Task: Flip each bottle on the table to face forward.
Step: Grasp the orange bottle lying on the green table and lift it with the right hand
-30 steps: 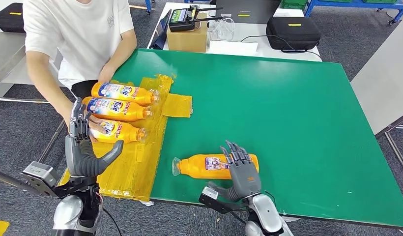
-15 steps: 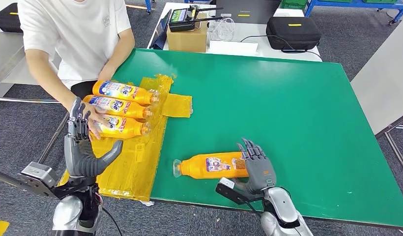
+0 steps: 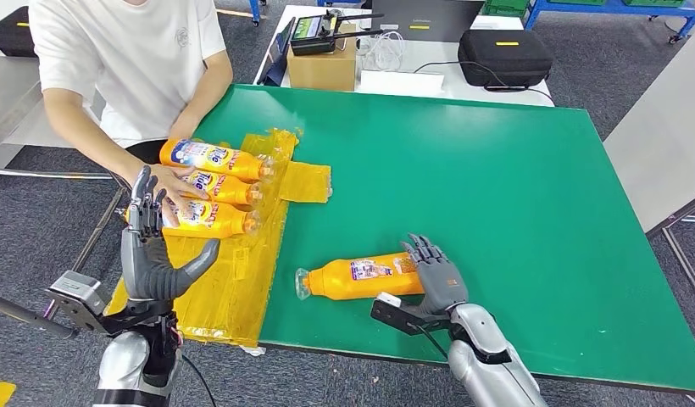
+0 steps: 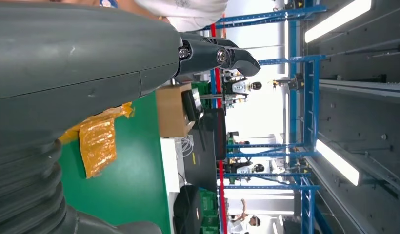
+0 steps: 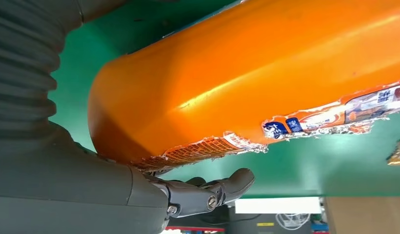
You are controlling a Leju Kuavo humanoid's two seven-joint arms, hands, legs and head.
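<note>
One orange detergent bottle [image 3: 369,276] lies on its side near the front edge of the green bench [image 3: 497,186], its long axis running left to right and slightly tilted, the cap end pointing left and the base end to the right, with a torn label facing up. The right robot hand [image 3: 435,273] is at that base end, fingers laid over the top of the bottle; in the right wrist view the bottle's orange body [image 5: 247,78] fills the space between the palm and a dark finger [image 5: 222,191] stretched out past its far side, so the hand is open against the bottle, though whether it truly grips it cannot be told. Three more orange bottles lie side by side at the far left of the bench on crumpled yellow plastic wrap [image 3: 234,280], all with long axes left to right and caps pointing right: the farthest bottle [image 3: 213,158], the middle bottle [image 3: 217,186] and the nearest bottle [image 3: 210,219]. A person in a white T-shirt [image 3: 128,59] sits at the left side and rests a hand [image 3: 170,191] on the middle and nearest of these. The left robot hand [image 3: 153,250] is raised upright just off the bench's left front corner, fingers straight and apart, thumb out, holding nothing. A cardboard box [image 3: 323,61] and a black case [image 3: 505,55] stand on a white table beyond the far edge.
</note>
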